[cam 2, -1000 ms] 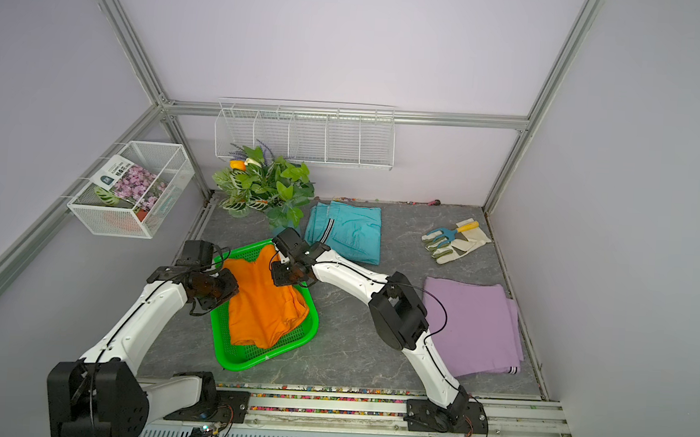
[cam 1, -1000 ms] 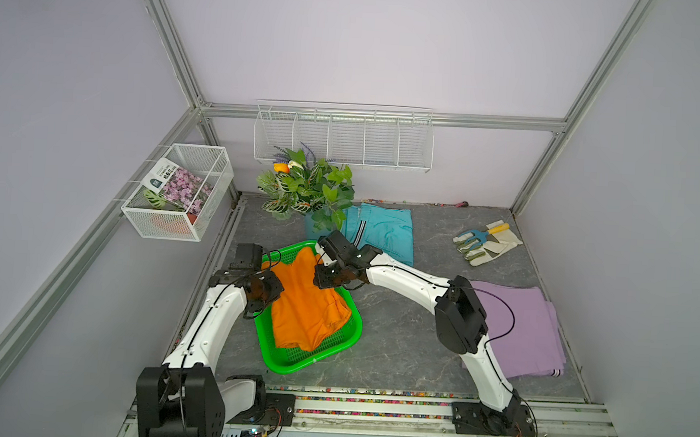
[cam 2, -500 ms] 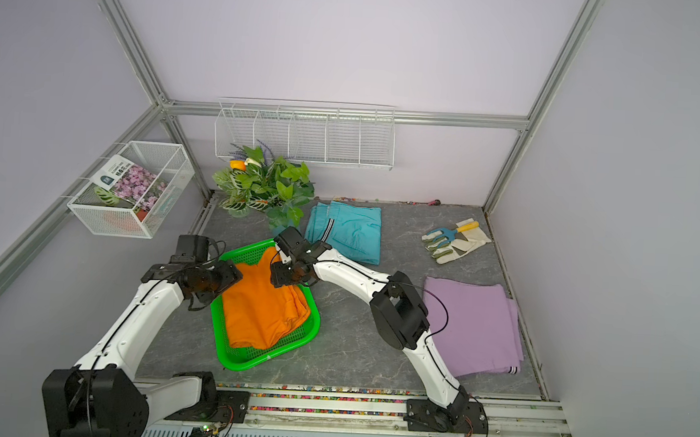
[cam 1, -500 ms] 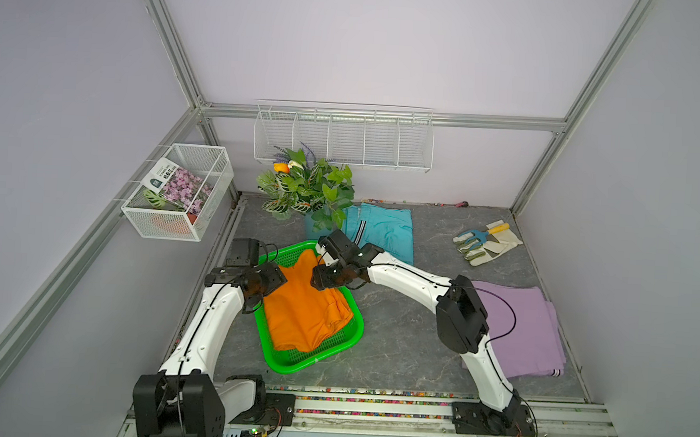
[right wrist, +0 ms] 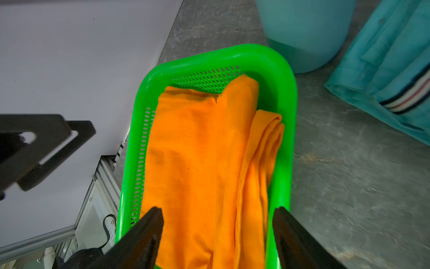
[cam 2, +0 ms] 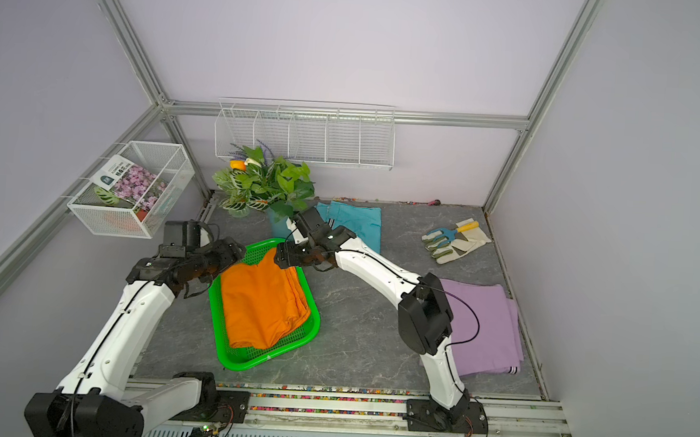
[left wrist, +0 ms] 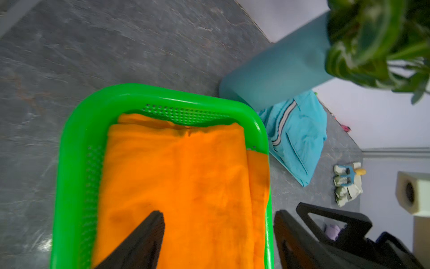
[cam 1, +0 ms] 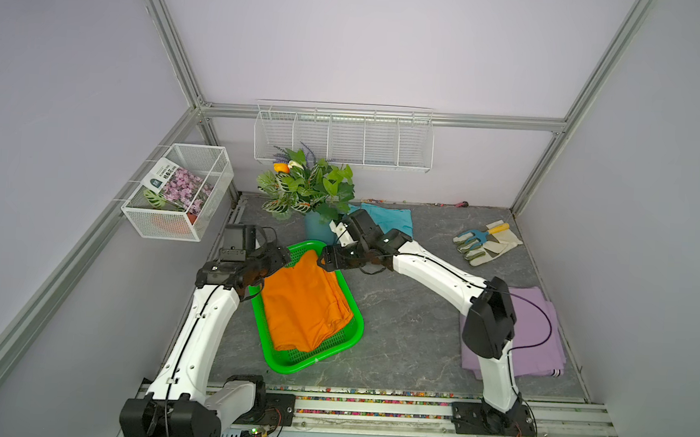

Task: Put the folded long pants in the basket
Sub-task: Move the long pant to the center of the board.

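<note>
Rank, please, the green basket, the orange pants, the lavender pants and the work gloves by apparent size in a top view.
1. green basket
2. orange pants and lavender pants: about alike, unranked, since the right arm hides part of the lavender pair
3. work gloves, smallest

Container: bright green shallow plastic basket [cam 1: 315,355], perforated walls, rounded corners, upright and slanted on the grey tabletop [cam 1: 408,327], left of centre.
Inside it: folded plain orange cloth pants [cam 1: 305,304], filling most of the basket; one long edge rides up on the rim.
At the back: folded teal cloth pants [cam 1: 390,220] with a striped side, flat, outside the basket.
At the right: folded lavender cloth pants [cam 1: 539,356], flat, well apart from the basket, striped edge at the near corner.
</note>
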Robot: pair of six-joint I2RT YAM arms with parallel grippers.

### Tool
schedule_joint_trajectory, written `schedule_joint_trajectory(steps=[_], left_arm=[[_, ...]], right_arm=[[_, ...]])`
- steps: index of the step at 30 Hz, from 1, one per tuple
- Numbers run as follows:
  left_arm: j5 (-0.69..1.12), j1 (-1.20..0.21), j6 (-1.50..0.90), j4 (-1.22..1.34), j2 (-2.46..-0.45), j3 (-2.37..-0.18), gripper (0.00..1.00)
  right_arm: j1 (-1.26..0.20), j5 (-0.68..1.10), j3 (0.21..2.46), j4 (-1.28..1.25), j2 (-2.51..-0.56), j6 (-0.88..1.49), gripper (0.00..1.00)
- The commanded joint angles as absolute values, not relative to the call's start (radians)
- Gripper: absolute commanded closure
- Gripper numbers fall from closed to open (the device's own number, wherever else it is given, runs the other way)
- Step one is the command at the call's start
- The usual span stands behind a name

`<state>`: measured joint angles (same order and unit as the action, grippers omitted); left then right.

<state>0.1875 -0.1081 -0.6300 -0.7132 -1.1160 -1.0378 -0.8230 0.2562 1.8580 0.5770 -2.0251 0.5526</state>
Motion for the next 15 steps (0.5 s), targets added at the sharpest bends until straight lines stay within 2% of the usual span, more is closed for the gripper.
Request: schedule_joint_trajectory(steps=[1, 8, 15], left_arm=[[0.183, -0.212, -0.676, -0.653, -1.123, -1.041, 0.21], [0.211, -0.373, -0.752, -0.483, -1.241, -1.025, 0.22], [0.225, -0.486, -0.806, -0.341, -1.337, -1.026, 0.23]], right_arm=[[-0.761, 0.258, 1.752, 0.554, -1.93, 0.548, 0.22], [-0.593, 0.256, 1.548, 0.544, -1.826, 0.534, 0.22], [-0.381, 0.292, 1.43, 0.486, -1.855, 0.539, 0.23]])
